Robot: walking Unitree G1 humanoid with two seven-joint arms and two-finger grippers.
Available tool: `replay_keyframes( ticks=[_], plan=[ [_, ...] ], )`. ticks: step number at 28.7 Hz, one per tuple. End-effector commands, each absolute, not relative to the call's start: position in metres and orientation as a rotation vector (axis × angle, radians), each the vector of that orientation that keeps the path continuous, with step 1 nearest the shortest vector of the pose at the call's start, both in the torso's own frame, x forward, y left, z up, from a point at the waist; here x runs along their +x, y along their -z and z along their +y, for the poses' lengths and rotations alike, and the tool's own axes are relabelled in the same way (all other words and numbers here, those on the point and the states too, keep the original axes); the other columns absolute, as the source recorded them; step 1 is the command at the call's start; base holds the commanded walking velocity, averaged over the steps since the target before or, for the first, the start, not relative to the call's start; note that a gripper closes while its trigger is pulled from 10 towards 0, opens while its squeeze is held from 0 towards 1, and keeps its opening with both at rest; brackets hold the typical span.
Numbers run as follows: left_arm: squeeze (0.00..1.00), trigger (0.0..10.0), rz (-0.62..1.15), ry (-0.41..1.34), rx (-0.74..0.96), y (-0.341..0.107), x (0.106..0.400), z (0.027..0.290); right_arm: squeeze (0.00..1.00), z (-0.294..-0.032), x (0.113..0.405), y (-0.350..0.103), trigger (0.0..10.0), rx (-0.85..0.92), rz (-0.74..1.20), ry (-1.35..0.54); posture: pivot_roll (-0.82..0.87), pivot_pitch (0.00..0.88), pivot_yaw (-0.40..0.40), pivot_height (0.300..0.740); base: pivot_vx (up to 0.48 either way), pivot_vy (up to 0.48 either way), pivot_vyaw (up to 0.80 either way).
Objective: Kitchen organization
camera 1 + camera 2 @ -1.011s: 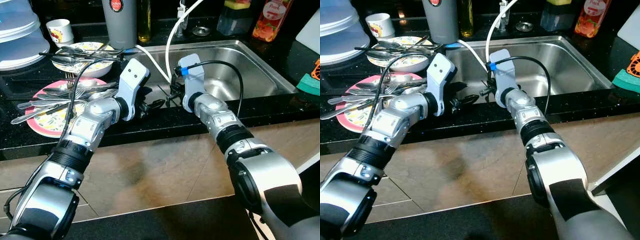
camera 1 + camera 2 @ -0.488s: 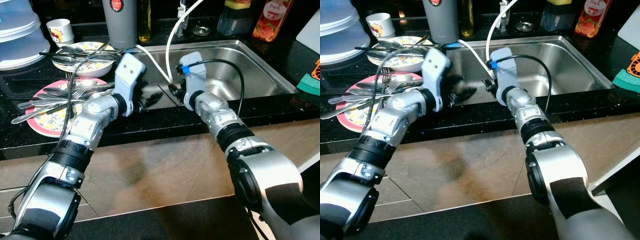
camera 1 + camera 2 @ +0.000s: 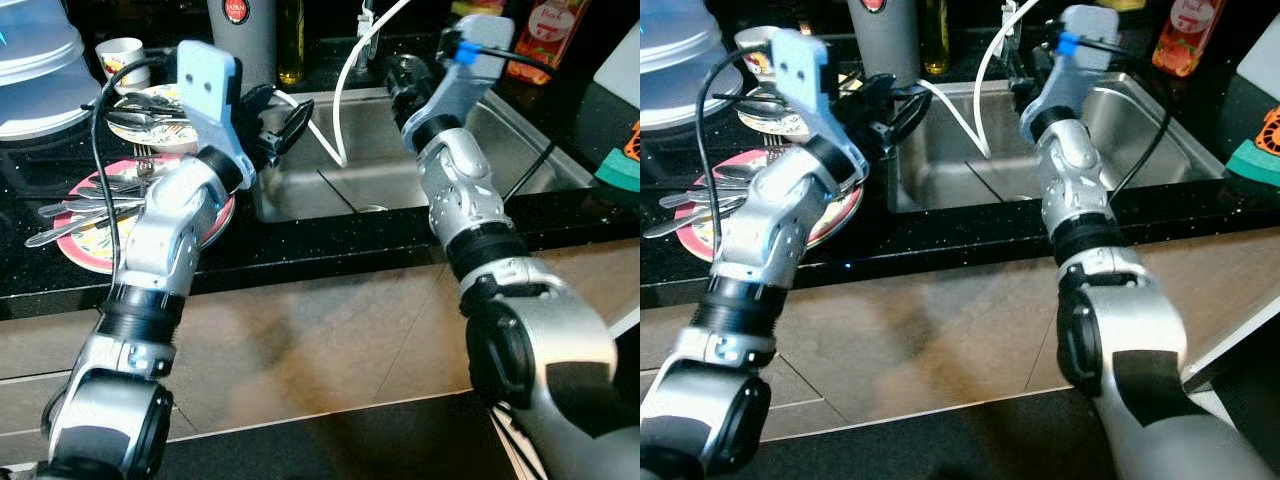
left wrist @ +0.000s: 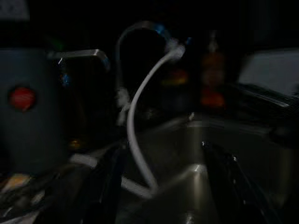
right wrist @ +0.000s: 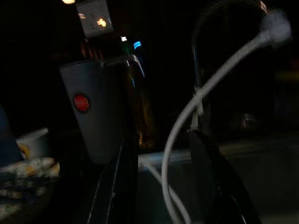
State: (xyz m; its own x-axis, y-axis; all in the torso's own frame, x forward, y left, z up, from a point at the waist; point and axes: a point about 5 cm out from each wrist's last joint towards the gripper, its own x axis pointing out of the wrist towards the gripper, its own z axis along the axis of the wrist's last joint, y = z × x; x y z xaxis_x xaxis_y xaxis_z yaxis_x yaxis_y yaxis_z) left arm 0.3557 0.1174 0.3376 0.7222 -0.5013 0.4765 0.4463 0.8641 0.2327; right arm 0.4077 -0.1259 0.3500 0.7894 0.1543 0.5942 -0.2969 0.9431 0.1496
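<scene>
At your 10 o'clock, cutlery (image 3: 95, 195) lies across the pink plate (image 3: 85, 250) on the tabletop (image 3: 330, 250). Your left tool (image 3: 283, 122) hangs spread and empty over the sink (image 3: 520, 150); your right tool (image 3: 400, 75), fingers parted, hovers by the white hose (image 3: 345, 90).

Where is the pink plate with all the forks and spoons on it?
The pink plate sits on the black counter on the robot's left, left of the sink, just in front of a patterned dish that also holds cutlery.
</scene>
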Motion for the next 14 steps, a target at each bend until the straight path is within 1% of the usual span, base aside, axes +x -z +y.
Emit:
replay_keyframes(
  ticks=[1,4,5,6,9,10,11,12,14],
  plan=[
    [0.0,10.0,-0.57,0.46,0.201,-0.34,0.352,0.122,0.0,-0.125,0.404,-0.352,10.0,0.26,-0.645,-0.249,-0.02,0.135,0.045,0.74,0.0,0.0,0.0],
    [0.0,10.0,-0.548,0.304,0.487,-0.341,0.35,0.139,0.0,-0.123,0.394,-0.345,10.0,0.279,-0.67,-0.28,-0.01,0.125,0.042,0.74,0.0,0.0,0.0],
    [0.0,10.0,-0.531,0.274,0.537,-0.34,0.351,0.145,0.0,-0.122,0.392,-0.343,10.0,0.269,-0.672,-0.293,-0.01,0.123,0.043,0.74,0.0,0.0,0.0],
    [0.0,10.0,-0.518,0.257,0.566,-0.34,0.351,0.15,0.0,-0.12,0.39,-0.341,10.0,0.264,-0.665,-0.31,-0.01,0.122,0.044,0.74,0.0,0.0,0.0],
    [0.0,10.0,-0.437,0.135,0.55,-0.338,0.352,0.174,0.0,-0.113,0.384,-0.333,10.0,0.248,-0.636,-0.37,-0.01,0.118,0.048,0.74,0.0,0.0,0.0],
    [0.0,10.0,-0.422,0.111,0.545,-0.338,0.353,0.178,0.0,-0.112,0.382,-0.332,10.0,0.246,-0.629,-0.38,-0.01,0.118,0.048,0.74,0.0,0.0,0.0],
    [0.29,10.0,-0.401,0.091,0.539,-0.337,0.354,0.183,0.0,-0.111,0.381,-0.331,10.0,0.243,-0.626,-0.386,-0.01,0.118,0.048,0.74,0.0,0.0,0.0],
    [1.0,10.0,-0.379,0.071,0.537,-0.335,0.355,0.187,0.0,-0.11,0.38,-0.33,10.0,0.242,-0.621,-0.394,0.0,0.118,0.048,0.74,0.0,0.0,0.0],
    [1.0,10.0,-0.362,0.052,0.532,-0.334,0.355,0.191,0.0,-0.109,0.378,-0.329,10.0,0.242,-0.615,-0.404,0.0,0.118,0.048,0.74,0.0,0.0,0.0]
  ],
)
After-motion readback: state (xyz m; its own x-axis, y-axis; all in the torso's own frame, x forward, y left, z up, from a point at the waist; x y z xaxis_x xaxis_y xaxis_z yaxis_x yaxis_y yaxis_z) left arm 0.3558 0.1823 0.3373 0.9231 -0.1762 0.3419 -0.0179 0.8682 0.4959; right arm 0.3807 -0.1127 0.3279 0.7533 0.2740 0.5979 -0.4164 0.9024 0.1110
